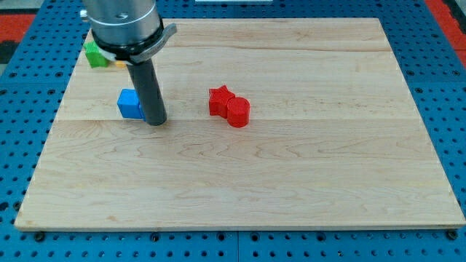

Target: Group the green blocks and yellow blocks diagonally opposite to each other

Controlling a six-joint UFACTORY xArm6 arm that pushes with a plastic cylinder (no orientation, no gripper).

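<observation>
A green block [94, 54] sits at the view's top left corner of the wooden board [291, 182], partly hidden by the arm. A sliver of a yellow block [119, 64] shows just right of it, under the arm's body. My tip [156, 121] rests on the board right beside a blue block [130, 104], touching or nearly touching its right side. The tip is below and to the right of the green and yellow blocks.
A red star-shaped block [220, 100] and a red round block [238, 112] lie touching each other near the middle of the board. A blue pegboard table [444, 87] surrounds the board.
</observation>
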